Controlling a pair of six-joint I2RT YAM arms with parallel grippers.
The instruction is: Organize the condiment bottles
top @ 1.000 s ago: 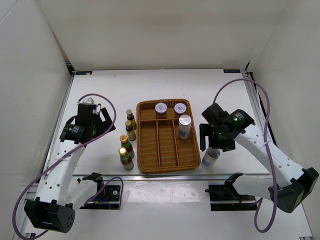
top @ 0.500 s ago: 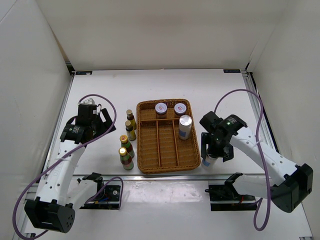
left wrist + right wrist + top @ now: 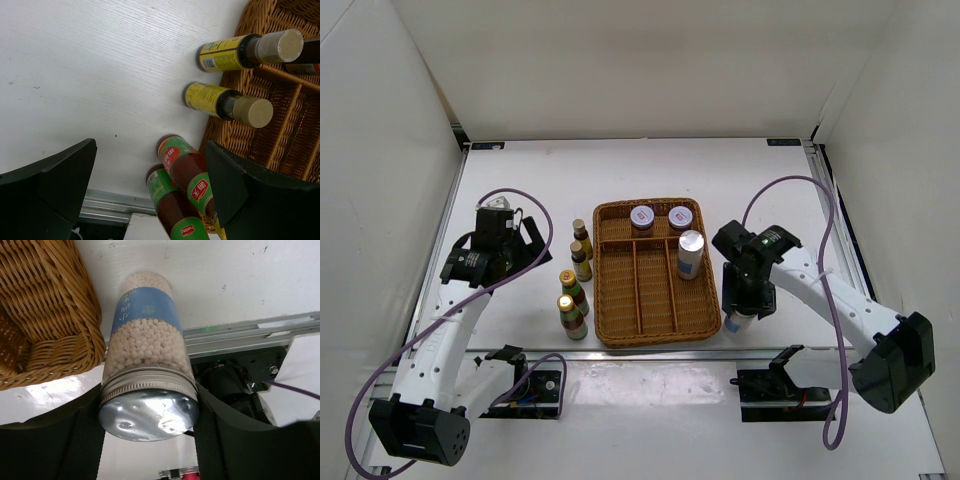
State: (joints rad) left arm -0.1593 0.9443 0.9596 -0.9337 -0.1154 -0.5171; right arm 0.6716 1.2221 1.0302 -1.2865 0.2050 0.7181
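My right gripper is shut on a pale silver-capped bottle of white beads, which stands on the table just right of the wicker tray's front right corner. The black fingers press its metal cap from both sides. A second pale bottle and two purple-lidded jars stand in the tray. Several slim dark gold-capped bottles stand left of the tray. My left gripper hovers open beside them, holding nothing.
The tray has long dividers, and most of its lanes hold nothing. A metal rail runs along the table's front edge, just in front of the held bottle. White walls close in the sides and the back.
My right gripper has come down over the pale bottle by the tray's corner and shut on its cap. The left arm has stayed still.
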